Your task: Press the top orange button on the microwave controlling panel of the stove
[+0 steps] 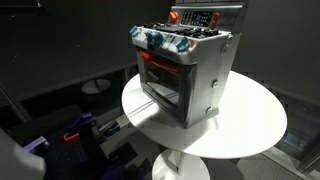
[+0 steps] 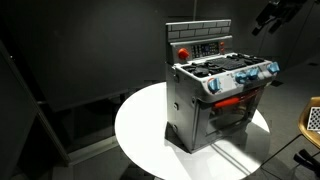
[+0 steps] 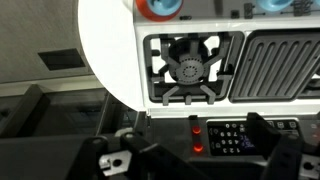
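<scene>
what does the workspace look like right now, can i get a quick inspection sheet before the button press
surface: round white table, carrying the stove only
job's things: stove upright on the table; microwave controlling panel on its raised back; orange-red buttons at one end of the panel, nothing touching them
clutter: nothing seen on the table beside the stove
hand: hand above the stove top, apart from the panel; fingers spread wide, nothing between them
cables: nothing seen
surroundings: dark backdrop in both exterior views; blurry blue and red gear low beside the table, too dim to identify
</scene>
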`<state>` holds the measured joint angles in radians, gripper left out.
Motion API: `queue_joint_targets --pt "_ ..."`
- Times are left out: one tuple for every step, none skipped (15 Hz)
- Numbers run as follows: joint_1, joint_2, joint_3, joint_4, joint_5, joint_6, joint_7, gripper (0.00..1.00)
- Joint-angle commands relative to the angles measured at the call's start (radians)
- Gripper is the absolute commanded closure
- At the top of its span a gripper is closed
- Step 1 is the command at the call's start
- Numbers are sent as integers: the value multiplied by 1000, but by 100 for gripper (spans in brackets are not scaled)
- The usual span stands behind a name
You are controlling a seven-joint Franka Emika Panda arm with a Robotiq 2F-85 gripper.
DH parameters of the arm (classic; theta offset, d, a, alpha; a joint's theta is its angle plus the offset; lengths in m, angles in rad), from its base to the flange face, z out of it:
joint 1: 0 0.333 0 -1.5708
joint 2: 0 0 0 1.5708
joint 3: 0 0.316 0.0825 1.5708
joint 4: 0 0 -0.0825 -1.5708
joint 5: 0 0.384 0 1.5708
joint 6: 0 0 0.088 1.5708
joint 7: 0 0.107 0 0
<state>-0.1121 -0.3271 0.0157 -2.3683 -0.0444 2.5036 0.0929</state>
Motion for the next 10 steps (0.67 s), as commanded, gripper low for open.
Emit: queue_joint_targets --pt "-21 129 -11 106 -55 45 43 0" --pt "-22 161 -15 128 -60 60 46 0" --pt "-22 191 -19 153 -68 68 51 0" --pt "-19 218 -24 175 -70 76 52 0" --pt "-13 243 -28 198 -67 79 55 0" --pt "-6 267 -33 221 -54 74 48 0" --pt "-1 289 -36 243 -46 67 45 0" --pt "3 308 -37 262 -43 63 45 0" --pt "7 326 -38 279 -48 61 49 0" --pt "10 342 -40 294 -54 58 55 0"
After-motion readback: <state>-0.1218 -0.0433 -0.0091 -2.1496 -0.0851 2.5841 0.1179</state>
